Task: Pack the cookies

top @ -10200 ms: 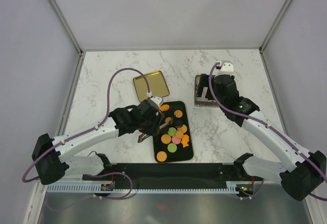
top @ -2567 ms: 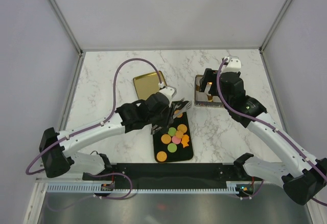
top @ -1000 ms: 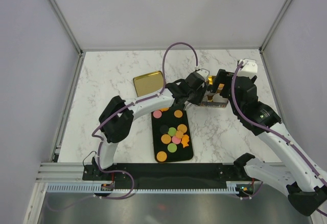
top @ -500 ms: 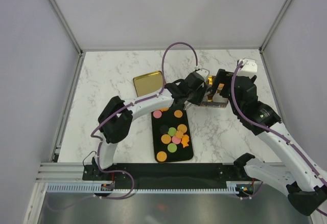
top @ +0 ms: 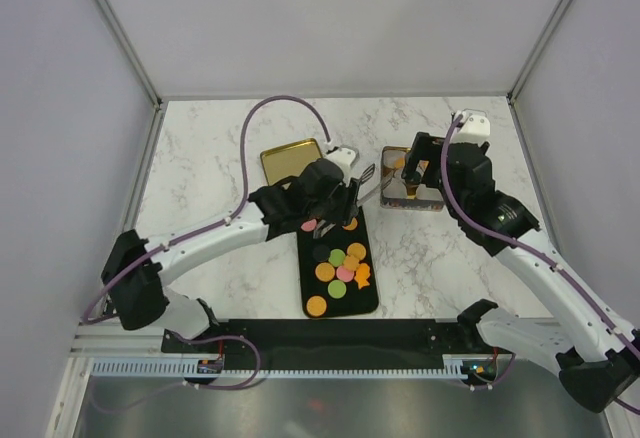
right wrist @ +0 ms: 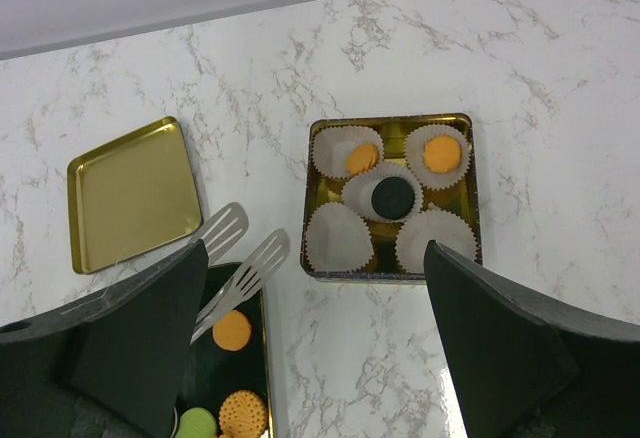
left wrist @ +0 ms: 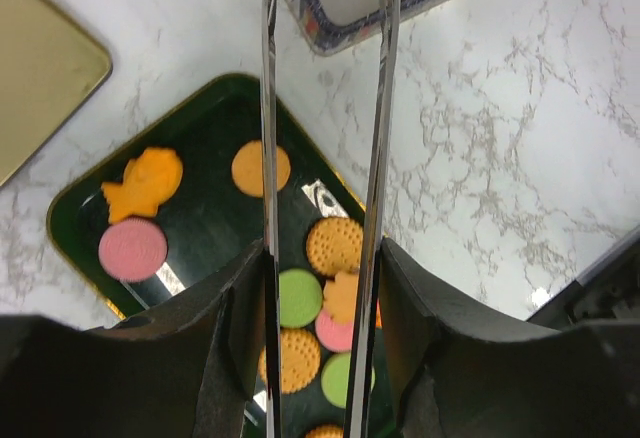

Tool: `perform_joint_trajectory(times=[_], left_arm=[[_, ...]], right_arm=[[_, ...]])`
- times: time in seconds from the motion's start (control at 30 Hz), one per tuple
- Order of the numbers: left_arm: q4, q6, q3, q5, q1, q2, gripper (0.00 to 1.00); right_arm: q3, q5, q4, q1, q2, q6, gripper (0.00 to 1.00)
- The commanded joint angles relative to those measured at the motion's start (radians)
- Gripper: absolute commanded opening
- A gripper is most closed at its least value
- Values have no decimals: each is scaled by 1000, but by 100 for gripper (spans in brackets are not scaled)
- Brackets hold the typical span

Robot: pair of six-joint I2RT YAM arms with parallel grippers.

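L gripper (top: 366,176), fitted w/ tongs (left wrist: 325,188), is held slightly open, nothing gripped; blades are parted over the tray (top: 372,293). Cookies (top: 338,263) lie on the tray below & behind the blade tips; the tin (right wrist: 391,196), just ahead of the tips, has three in paper cups. R gripper (right wrist: 320,348) is spread wide, empty, above the tin.

No legible text, labels, brands or numbers in any view. Tin (right wrist: 392,268) side wall near the table's far right shows printed pattern, possibly decoration only; too blurred to read.
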Motion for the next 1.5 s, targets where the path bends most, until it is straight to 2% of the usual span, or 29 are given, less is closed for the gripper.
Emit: perform_joint_trajectory(times=[0.0,0.2,0.47,0.77,1.07,1.47], left_arm=[[-51,-72,-105,-33,2,-161,53],[-174,-110,-235,-29,2,-338,53],[-353,-179,-324,-23,0,-475,53],[-398,-273,-421,-4,-63,-526,53],[-416,-305,-438,-1,-109,-541,54],[-422,-317,-435,-3,-112,-541,56]], right_arm=[[17,-52,60,-3,26,-1,98],[2,-84,94,-1,59,5,98],[-18,-116,132,-1,92,19,98],[-32,-133,149,-3,113,22,98],[-40,-133,152,-1,107,23,98],[-47,-131,152,-1,98,22,98]])
